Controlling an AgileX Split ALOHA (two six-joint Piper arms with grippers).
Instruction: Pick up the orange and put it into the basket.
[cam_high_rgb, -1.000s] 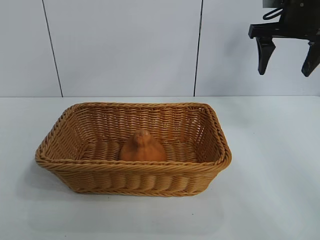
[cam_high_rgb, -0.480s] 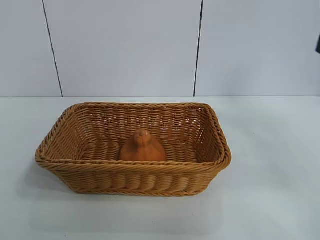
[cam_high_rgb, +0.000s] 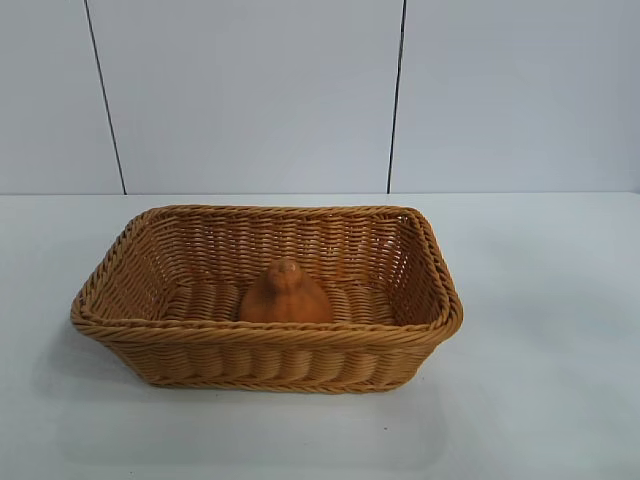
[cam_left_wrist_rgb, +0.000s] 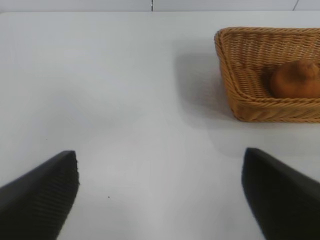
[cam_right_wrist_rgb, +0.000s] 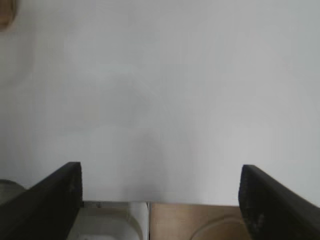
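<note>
The orange (cam_high_rgb: 285, 295) is a dull orange-brown dome with a knob on top, and it rests on the floor of the basket (cam_high_rgb: 130, 325). The basket is tan woven wicker and stands in the middle of the white table. No arm shows in the exterior view. In the left wrist view the basket (cam_left_wrist_rgb: 235, 75) with the orange (cam_left_wrist_rgb: 295, 79) lies well away from my left gripper (cam_left_wrist_rgb: 160, 195), which is open over bare table with nothing between its fingers. My right gripper (cam_right_wrist_rgb: 160, 200) is open and empty too, at the table's edge, with a corner of the basket (cam_right_wrist_rgb: 6, 12) far off.
The white table (cam_high_rgb: 540, 330) spreads wide on both sides of the basket. A white panelled wall (cam_high_rgb: 250, 95) stands behind it. Past the table's edge, the right wrist view shows a brown floor (cam_right_wrist_rgb: 195, 222) and a pale object (cam_right_wrist_rgb: 107, 222) below.
The right gripper, seen open at the upper right of the exterior view a second ago, has gone out of that view. Basket and orange have not moved.
</note>
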